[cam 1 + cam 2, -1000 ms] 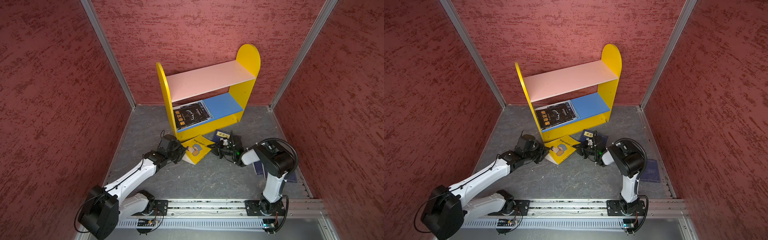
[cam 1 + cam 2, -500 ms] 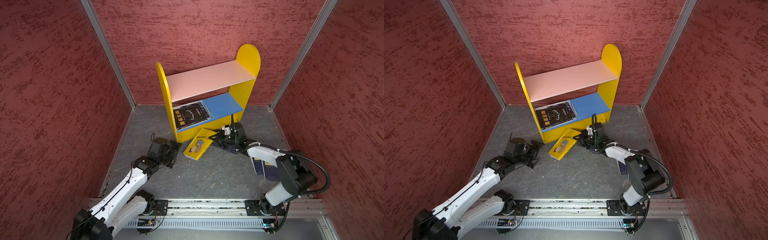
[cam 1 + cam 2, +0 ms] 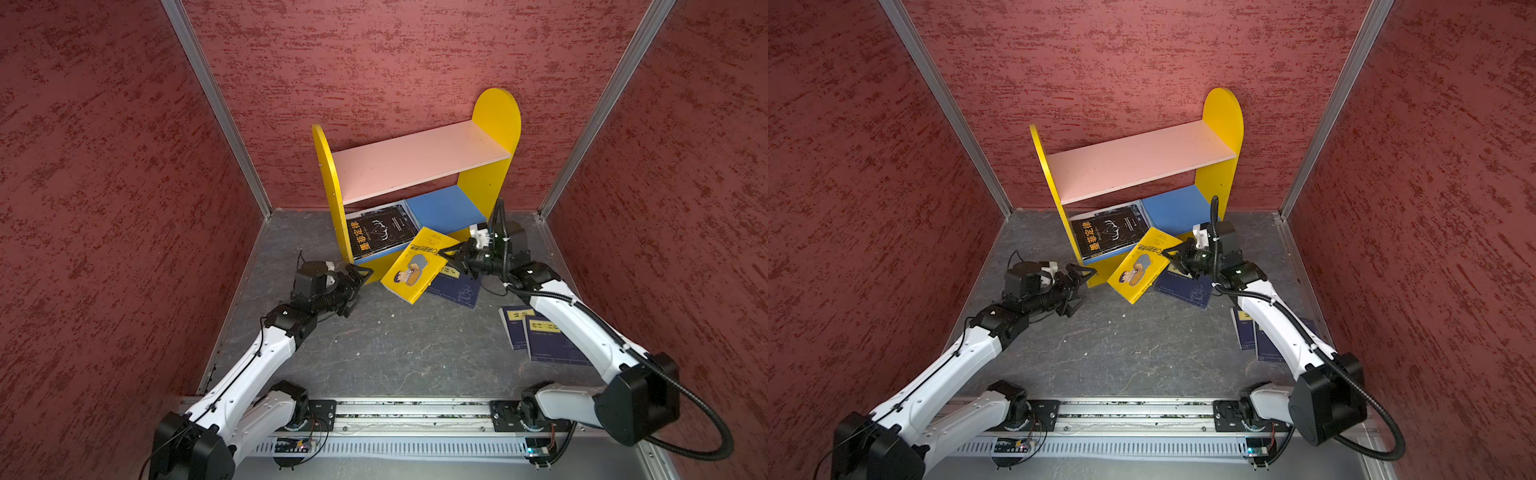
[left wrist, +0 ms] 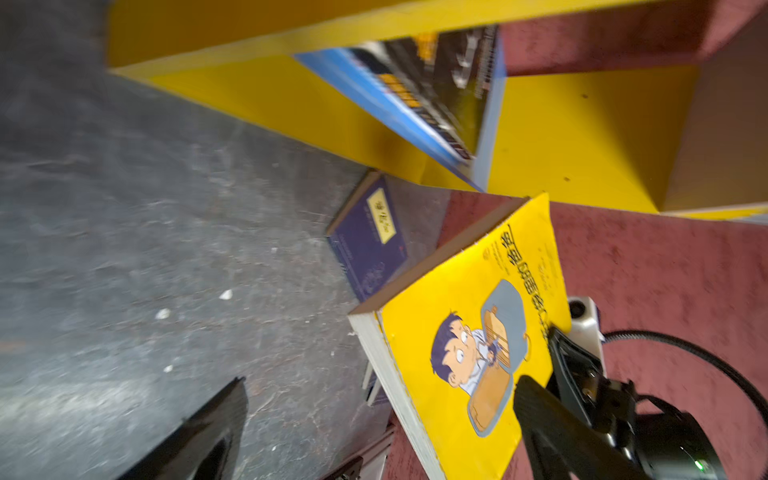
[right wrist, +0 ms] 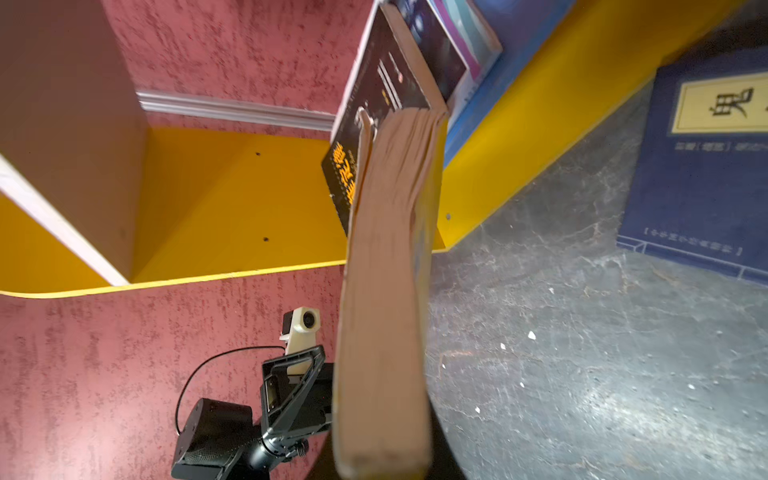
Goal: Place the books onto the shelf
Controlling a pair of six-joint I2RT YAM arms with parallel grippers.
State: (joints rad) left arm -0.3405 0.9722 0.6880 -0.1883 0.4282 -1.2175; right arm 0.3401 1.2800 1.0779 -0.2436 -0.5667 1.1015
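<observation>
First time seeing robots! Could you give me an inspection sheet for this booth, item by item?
Surface: grey mottled floor, flat.
Job's things: shelf upright at back wall; black book on its blue lower board; yellow book tilted, gripped by one edge; navy book and navy pair lying on the floor.
Clutter: few white flecks.
Grippers: left gripper open, empty; right gripper shut on yellow book.
Cables: black hose along right arm.
Surroundings: red textured walls, metal corner posts.
</observation>
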